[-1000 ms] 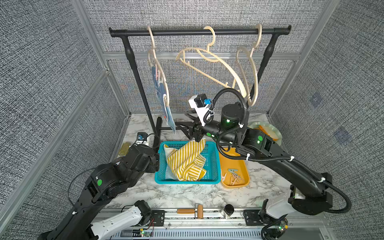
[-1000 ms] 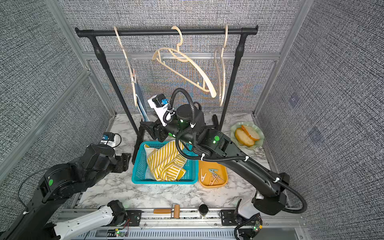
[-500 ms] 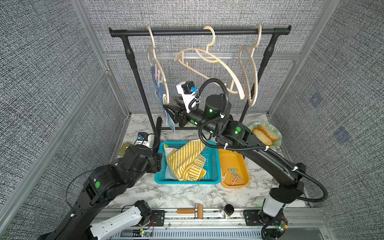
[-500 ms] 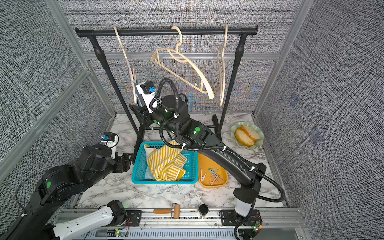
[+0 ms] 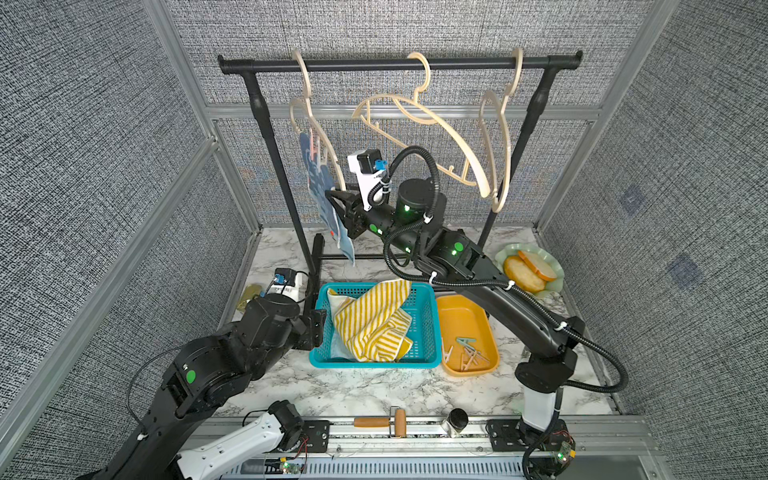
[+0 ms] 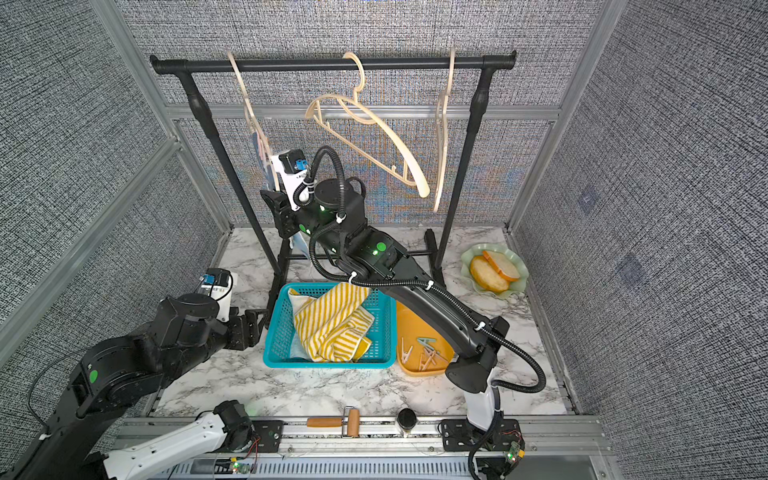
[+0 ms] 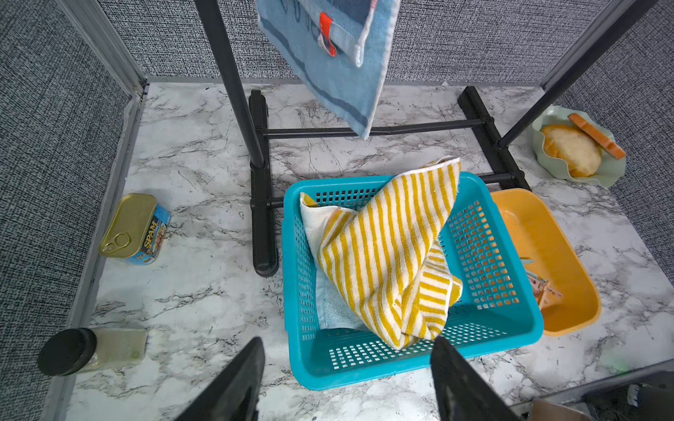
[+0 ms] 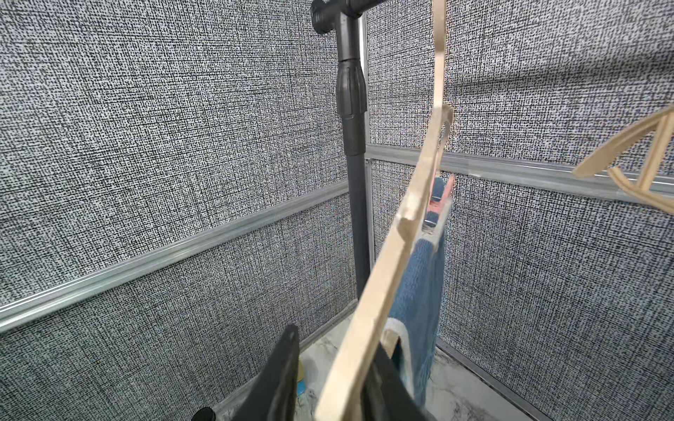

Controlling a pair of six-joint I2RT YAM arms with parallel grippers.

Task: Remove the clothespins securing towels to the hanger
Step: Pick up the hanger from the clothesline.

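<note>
- In both top views, a black clothes rack (image 5: pixel 399 65) stands at the back of a marble tabletop (image 5: pixel 374 386), with three beige hangers on its rail.
- The leftmost hanger (image 5: pixel 308 87) carries a dark blue towel (image 5: pixel 322 187). The right gripper (image 5: pixel 338 205) reaches up to that hanger's lower end. From here I cannot tell how its jaws stand.
- Below, a teal basket (image 5: pixel 424 299) holds a yellow-and-white striped towel (image 5: pixel 374 324). Just beside it, an orange tray (image 5: pixel 461 316) holds several loose clothespins (image 5: pixel 467 353).
- The left gripper (image 5: pixel 316 330) hovers high, just beside the basket's left wall.
- In the left wrist view, the left gripper's jaws stand wide apart and empty over the basket's near rim.
- A light aqua towel (image 7: pixel 328 310) lies under the striped one, and the blue towel's corner hangs above.
- A Spam can (image 7: pixel 135 229) and a jar (image 7: pixel 84 351) sit well apart from the basket on the marble.
- In the right wrist view, the hanger's beige arm runs between the right gripper's two fingers (image 8: pixel 284 364). It lies against one finger with a gap to the other, so the jaws are narrow but not clamped.
- Further up the hanger, a pink clothespin (image 8: pixel 437 204) pins the blue towel to it.
</note>
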